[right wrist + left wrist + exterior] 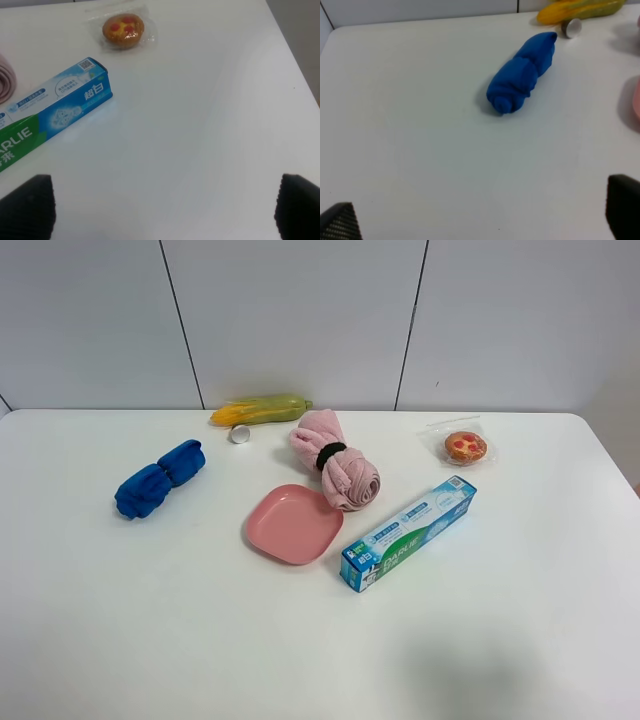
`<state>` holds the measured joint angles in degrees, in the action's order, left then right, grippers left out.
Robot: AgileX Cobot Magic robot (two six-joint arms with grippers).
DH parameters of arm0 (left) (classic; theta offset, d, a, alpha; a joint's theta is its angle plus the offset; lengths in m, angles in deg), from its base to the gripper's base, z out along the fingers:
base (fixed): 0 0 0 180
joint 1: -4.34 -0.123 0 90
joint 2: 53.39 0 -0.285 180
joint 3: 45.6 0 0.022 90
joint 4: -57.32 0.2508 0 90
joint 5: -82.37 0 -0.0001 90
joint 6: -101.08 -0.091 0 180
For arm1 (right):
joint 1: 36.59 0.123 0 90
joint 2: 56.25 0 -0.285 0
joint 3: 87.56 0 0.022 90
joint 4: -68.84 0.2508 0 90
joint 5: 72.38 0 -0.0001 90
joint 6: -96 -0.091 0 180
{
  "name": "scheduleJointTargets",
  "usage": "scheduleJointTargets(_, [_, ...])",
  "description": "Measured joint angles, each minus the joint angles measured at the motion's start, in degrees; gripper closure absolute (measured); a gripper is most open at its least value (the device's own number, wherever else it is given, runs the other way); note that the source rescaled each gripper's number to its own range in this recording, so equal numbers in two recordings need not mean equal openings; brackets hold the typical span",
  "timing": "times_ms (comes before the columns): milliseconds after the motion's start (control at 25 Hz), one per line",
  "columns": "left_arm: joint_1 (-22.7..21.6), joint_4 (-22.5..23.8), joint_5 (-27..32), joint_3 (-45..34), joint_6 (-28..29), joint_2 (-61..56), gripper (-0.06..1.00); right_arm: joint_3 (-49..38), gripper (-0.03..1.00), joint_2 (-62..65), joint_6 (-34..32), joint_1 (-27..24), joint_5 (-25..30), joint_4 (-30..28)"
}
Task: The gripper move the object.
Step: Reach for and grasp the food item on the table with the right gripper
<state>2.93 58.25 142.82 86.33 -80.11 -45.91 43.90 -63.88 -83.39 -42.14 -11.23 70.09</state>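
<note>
Two sets of fingers show only in the wrist views, and both are spread wide with nothing held: the right fingers (27,205) and the left fingers (622,205) each frame bare table (210,125). Only the approach is judged to be in hand. The tart (123,30) is untouched, sealed in its clear bag and laid flat past the far end of the toothpaste box (50,107), a little to the right of that end and apart from it.

The right fingers are judged the better placed, since the tart is seen ahead of them, while the left fingers are faced with a blue cloth (522,72) far to the left of the box. For the next move the right fingers need to be carried past the box's far end, centred over the tart and lowered with the gap wide. The slack bag may be pinched first, so the pastry itself is to be aimed at.

Room is plentiful on the right and near sides of the box, where the table is bare to its edge. The far edge runs close behind the tart, so a push that way is to be avoided. Left of the box, a pink plate (293,523) is set just beside its near end, with a rolled pink towel (335,472) beyond.
</note>
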Motion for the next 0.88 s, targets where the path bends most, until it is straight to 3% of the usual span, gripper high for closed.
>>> scheduleJointTargets(40, [0.0,0.0,0.0,0.0,0.0,0.0,-0.06,0.0,0.21,0.0,0.0,0.0,0.0,0.0])
scheduleJointTargets(880, [0.0,0.0,0.0,0.0,0.0,0.0,-0.06,0.0,0.21,0.0,0.0,0.0,0.0,0.0])
